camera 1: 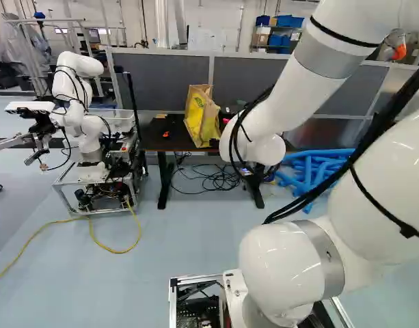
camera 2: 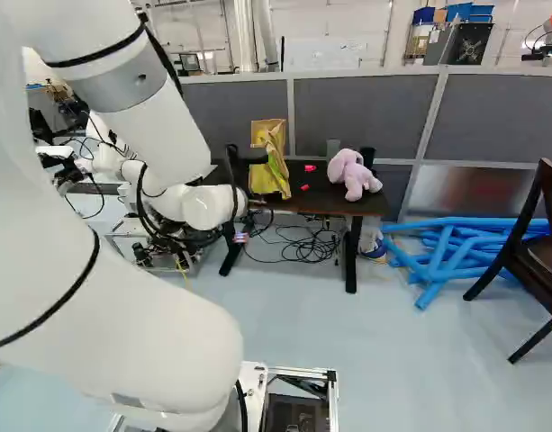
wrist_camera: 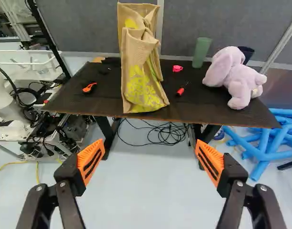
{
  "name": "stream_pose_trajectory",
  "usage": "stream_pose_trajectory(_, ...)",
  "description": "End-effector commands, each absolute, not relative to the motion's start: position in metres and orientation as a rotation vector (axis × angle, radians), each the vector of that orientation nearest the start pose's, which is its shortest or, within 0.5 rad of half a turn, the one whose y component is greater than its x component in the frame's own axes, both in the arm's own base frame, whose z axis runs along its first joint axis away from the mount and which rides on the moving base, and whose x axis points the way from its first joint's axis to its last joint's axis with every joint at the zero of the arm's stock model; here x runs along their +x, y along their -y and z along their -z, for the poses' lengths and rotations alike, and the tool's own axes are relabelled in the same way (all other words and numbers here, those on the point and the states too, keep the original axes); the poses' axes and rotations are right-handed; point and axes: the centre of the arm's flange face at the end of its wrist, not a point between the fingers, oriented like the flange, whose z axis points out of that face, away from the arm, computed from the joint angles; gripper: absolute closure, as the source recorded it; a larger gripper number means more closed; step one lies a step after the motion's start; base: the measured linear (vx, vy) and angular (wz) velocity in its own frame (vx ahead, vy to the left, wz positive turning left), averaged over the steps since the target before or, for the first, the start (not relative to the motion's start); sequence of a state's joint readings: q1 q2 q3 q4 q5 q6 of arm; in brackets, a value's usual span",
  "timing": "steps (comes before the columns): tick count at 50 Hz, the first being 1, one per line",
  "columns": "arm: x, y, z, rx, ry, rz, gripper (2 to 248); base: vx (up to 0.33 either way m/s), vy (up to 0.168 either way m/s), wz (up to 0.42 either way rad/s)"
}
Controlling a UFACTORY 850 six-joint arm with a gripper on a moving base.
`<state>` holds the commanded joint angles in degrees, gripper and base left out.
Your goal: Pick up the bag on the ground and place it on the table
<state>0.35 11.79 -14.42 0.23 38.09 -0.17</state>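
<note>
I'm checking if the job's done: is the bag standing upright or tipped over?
Upright. The bag stands on the table, its bottom at the near edge and its crumpled top rising well above the tabletop.

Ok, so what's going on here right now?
Nothing is being handled at this moment. The gripper is open and holds nothing, facing the table. The bag stands on the table by its near edge, on the same tabletop as a pink plush toy. The bag is off the ground, so the placing looks done.
</note>
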Motion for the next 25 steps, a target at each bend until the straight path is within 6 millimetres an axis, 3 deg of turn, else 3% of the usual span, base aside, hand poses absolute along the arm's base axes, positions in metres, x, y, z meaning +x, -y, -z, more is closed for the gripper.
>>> stream_pose_trajectory(25,0.289,-0.001,-0.374,-2.594,0.002,1.772,3,0.000,0.000,0.000)
